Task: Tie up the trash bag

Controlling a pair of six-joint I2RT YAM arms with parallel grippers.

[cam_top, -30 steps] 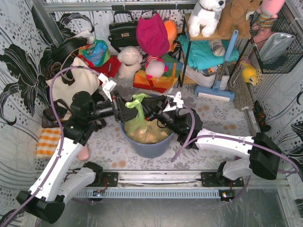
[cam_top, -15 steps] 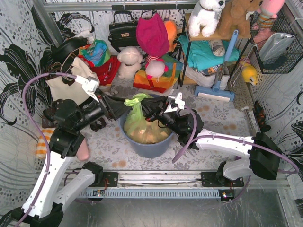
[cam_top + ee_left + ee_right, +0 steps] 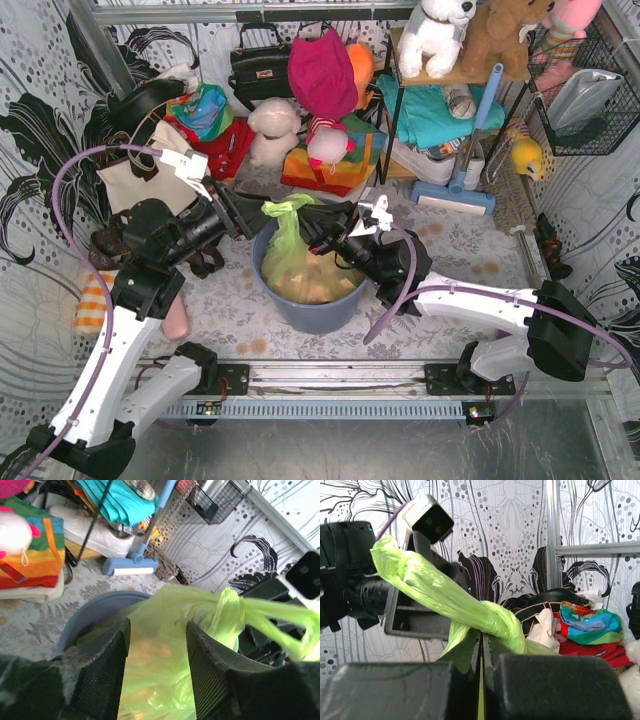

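The light-green trash bag (image 3: 285,262) sits in the blue-grey bin (image 3: 310,310), with tan paper showing through. Its top is twisted into a knot (image 3: 507,622) with a loose tail (image 3: 284,208). My right gripper (image 3: 320,230) is shut on the bag's plastic just under the knot (image 3: 481,650). My left gripper (image 3: 243,214) is open, close to the bag's top. In the left wrist view its fingers (image 3: 105,672) stand wide apart with the bag (image 3: 160,640) beyond them.
A cream tote bag (image 3: 150,175) lies behind the left arm. Toys, bags and a rainbow bag (image 3: 325,165) crowd the back. A shelf rack (image 3: 450,90) and a blue floor brush (image 3: 455,195) stand back right. An orange checked cloth (image 3: 100,300) lies at the left.
My left gripper has drawn back left from the bag's top and risen a little. The right gripper has kept its hold near the knot.
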